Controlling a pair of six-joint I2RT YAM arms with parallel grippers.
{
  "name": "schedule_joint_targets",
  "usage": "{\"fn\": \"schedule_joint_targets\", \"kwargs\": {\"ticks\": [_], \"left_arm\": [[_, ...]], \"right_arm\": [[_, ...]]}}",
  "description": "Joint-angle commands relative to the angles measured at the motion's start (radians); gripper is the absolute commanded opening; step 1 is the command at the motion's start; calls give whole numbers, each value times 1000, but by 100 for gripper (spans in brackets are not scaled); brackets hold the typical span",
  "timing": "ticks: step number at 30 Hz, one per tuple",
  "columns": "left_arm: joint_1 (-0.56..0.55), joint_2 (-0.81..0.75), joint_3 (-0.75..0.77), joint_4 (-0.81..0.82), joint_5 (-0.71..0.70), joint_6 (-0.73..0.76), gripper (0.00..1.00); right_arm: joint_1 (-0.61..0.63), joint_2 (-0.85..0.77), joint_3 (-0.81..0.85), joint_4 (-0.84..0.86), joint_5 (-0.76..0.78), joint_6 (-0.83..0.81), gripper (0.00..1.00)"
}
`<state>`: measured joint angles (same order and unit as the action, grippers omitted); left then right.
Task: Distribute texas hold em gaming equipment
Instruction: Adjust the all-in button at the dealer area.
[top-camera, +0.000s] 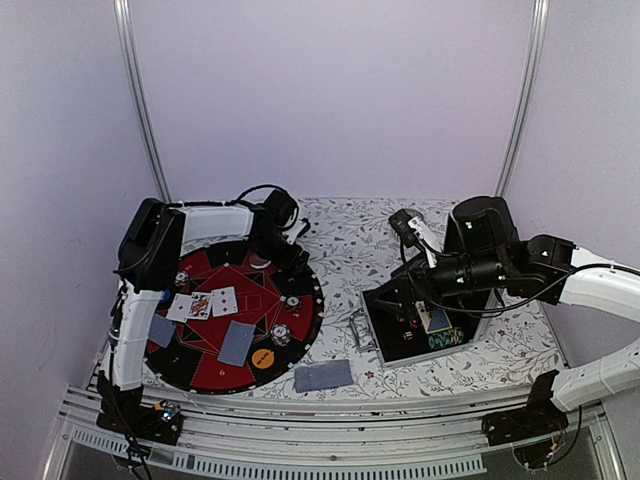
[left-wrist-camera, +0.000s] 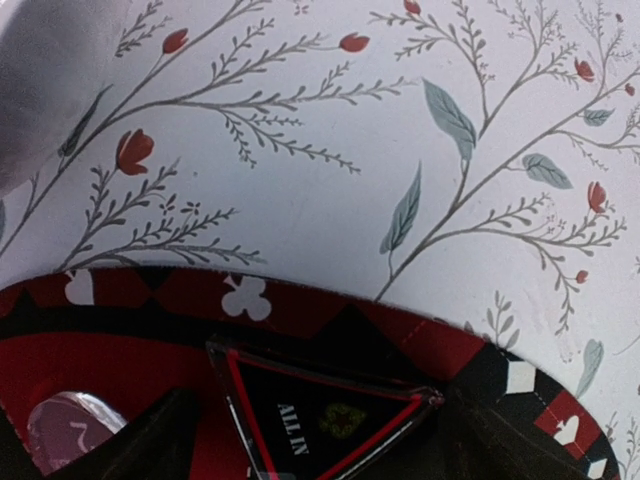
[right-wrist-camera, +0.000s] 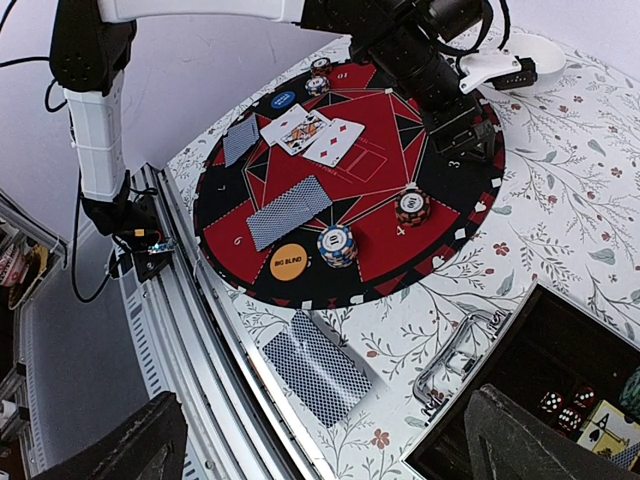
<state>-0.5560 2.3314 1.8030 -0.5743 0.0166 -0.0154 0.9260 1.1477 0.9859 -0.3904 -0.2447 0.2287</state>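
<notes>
A black triangular "ALL IN" marker (left-wrist-camera: 320, 420) lies flat on the round red and black poker mat (left-wrist-camera: 300, 305) near its far rim. My left gripper (left-wrist-camera: 330, 455) is open around it, one dark finger on each side. On the mat are face-down cards (right-wrist-camera: 288, 210), three face-up cards (right-wrist-camera: 315, 133), an orange "BIG BLIND" disc (right-wrist-camera: 288, 262), a blue disc (right-wrist-camera: 283, 99) and four chip stacks (right-wrist-camera: 337, 243). A face-down pile of cards (right-wrist-camera: 315, 367) lies on the tablecloth beside the mat. My right gripper (right-wrist-camera: 325, 455) hangs open and empty high above the table.
An open black case (top-camera: 420, 320) sits right of the mat, holding red dice (right-wrist-camera: 560, 402) and an ace card (right-wrist-camera: 610, 425). Its metal handle (right-wrist-camera: 455, 355) sticks out toward the mat. The metal rail (top-camera: 330, 420) runs along the near table edge.
</notes>
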Motion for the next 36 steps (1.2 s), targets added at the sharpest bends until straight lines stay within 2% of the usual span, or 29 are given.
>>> {"fn": "schedule_joint_targets", "kwargs": {"ticks": [1, 7, 13, 18, 27, 36], "left_arm": [[4, 16, -8, 1, 87, -21, 85], [2, -5, -37, -1, 99, -19, 74], [-9, -80, -110, 33, 103, -26, 70], [-14, -114, -142, 51, 93, -26, 58], [-55, -168, -201, 85, 90, 14, 57], [-69, -138, -186, 70, 95, 47, 59]], "right_arm": [[-5, -3, -11, 18, 0, 3, 99], [-5, -3, -9, 18, -4, 3, 99], [-5, -3, -12, 19, -6, 5, 99], [-4, 2, -7, 19, -13, 4, 99], [-5, -13, -15, 18, -9, 7, 99], [-5, -21, -16, 17, -9, 8, 99]]}}
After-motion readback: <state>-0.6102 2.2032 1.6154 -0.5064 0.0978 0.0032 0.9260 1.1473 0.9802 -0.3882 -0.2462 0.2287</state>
